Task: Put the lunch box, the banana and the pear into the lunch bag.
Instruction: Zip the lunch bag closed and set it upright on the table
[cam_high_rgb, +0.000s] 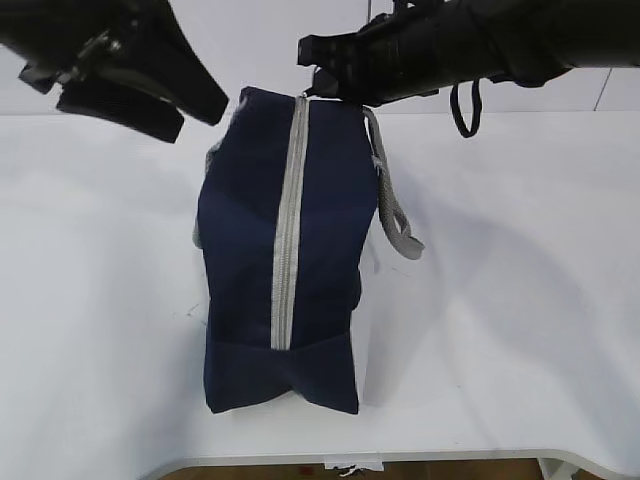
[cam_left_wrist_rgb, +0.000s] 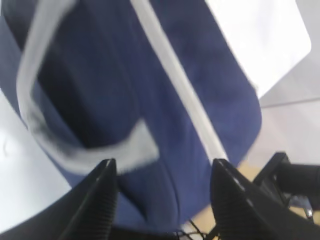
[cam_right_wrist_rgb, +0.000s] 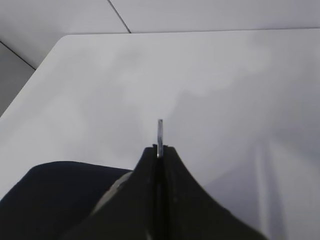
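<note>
The left gripper (cam_high_rgb: 140, 95) hangs above the table's far left area, just beside the upper left side of the lunch bag (cam_high_rgb: 285, 250). In its wrist view the two fingers (cam_left_wrist_rgb: 95, 200) stand spread apart with nothing between them, the bag's navy cloth and a grey handle (cam_left_wrist_rgb: 45, 125) directly below. It holds nothing.

The lunch bag stands at the middle of the table (cam_high_rgb: 500, 330), running from the far side toward the near edge, its grey zipper (cam_high_rgb: 288, 220) along the top looking closed for its whole visible length. A second grey handle (cam_high_rgb: 395, 215) droops off its right side. The lunch box, banana and pear are not visible anywhere, so I cannot tell whether they are inside.

The bag looks soft and light: its fabric walls sag and crease, so it would likely shift or fold if pulled at one point only. The webbing handles and the metal ring pull (cam_right_wrist_rgb: 160, 135) seem the surest places to hold.

The right gripper (cam_high_rgb: 325, 85) sits at the bag's far end, over the zipper's top. Its jaws are pressed together on the thin ring pull, which sticks out past the tips.
</note>
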